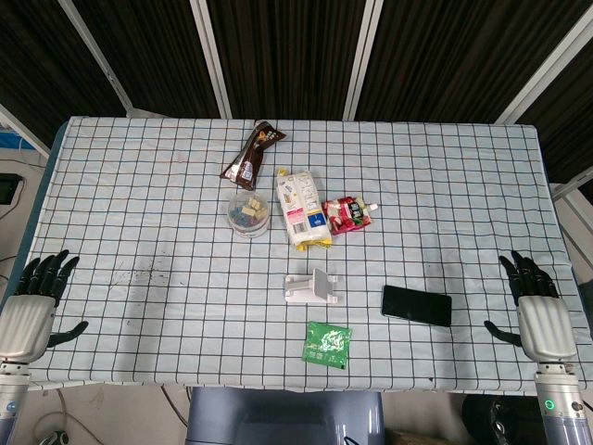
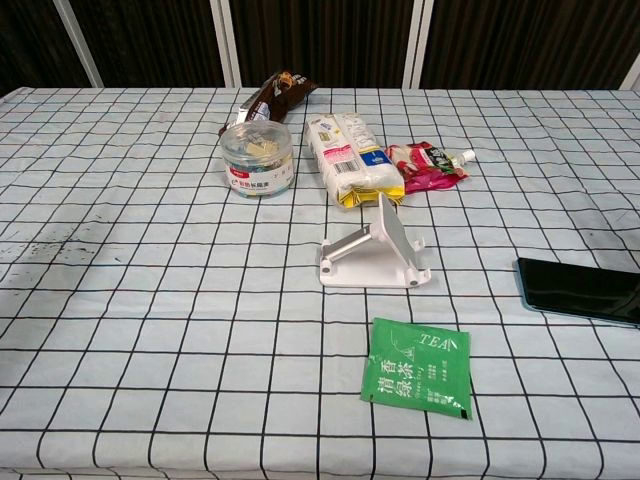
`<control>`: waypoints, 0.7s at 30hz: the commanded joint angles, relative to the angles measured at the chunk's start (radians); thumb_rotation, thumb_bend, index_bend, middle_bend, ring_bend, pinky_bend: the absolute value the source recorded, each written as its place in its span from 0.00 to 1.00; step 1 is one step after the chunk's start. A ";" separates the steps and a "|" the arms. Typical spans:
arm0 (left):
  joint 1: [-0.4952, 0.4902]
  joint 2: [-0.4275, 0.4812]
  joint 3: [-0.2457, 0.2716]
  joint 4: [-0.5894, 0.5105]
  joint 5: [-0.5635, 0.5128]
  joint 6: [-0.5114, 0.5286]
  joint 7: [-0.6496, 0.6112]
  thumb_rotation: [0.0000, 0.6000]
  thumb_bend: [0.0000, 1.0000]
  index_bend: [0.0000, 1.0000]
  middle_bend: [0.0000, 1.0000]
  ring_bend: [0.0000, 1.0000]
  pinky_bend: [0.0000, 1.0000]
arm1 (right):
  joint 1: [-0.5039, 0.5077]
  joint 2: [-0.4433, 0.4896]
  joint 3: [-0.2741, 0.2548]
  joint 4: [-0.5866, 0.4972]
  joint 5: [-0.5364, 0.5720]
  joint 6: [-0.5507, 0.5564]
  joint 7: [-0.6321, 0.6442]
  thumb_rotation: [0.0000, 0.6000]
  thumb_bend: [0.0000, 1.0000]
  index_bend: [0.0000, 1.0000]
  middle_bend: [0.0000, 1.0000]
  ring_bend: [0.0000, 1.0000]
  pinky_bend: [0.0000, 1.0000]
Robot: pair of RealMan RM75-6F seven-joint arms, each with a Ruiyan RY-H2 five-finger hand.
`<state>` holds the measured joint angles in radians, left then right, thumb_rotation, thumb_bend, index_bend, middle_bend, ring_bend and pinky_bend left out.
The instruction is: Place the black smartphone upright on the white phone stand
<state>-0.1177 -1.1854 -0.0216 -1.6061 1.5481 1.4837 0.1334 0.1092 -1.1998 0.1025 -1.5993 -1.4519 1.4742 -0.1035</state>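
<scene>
Resting at the table's near corners, left robot hand and right robot hand spread, released.

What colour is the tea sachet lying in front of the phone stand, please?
Green, with white lettering; the tea sachet shows best in the chest view.

tablecloth: checked cloth, matt | smartphone: glossy black glass | phone stand: smooth white plastic | tea sachet: shiny green foil
</scene>
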 commanded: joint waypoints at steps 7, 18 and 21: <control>-0.002 -0.001 0.000 -0.002 0.000 -0.003 0.004 1.00 0.00 0.00 0.00 0.00 0.00 | -0.001 0.003 0.000 -0.002 0.001 0.000 -0.002 1.00 0.06 0.00 0.00 0.00 0.14; -0.004 -0.001 0.001 -0.004 0.001 -0.007 0.000 1.00 0.00 0.00 0.00 0.00 0.00 | 0.006 0.024 -0.004 -0.087 0.004 -0.024 0.008 1.00 0.07 0.00 0.00 0.00 0.14; -0.006 -0.002 0.000 -0.003 0.000 -0.009 -0.001 1.00 0.00 0.00 0.00 0.00 0.00 | 0.015 0.027 0.000 -0.130 0.014 -0.039 -0.018 1.00 0.09 0.00 0.02 0.00 0.14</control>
<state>-0.1232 -1.1870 -0.0212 -1.6090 1.5484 1.4752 0.1327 0.1171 -1.1768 0.1001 -1.7047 -1.4452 1.4480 -0.1064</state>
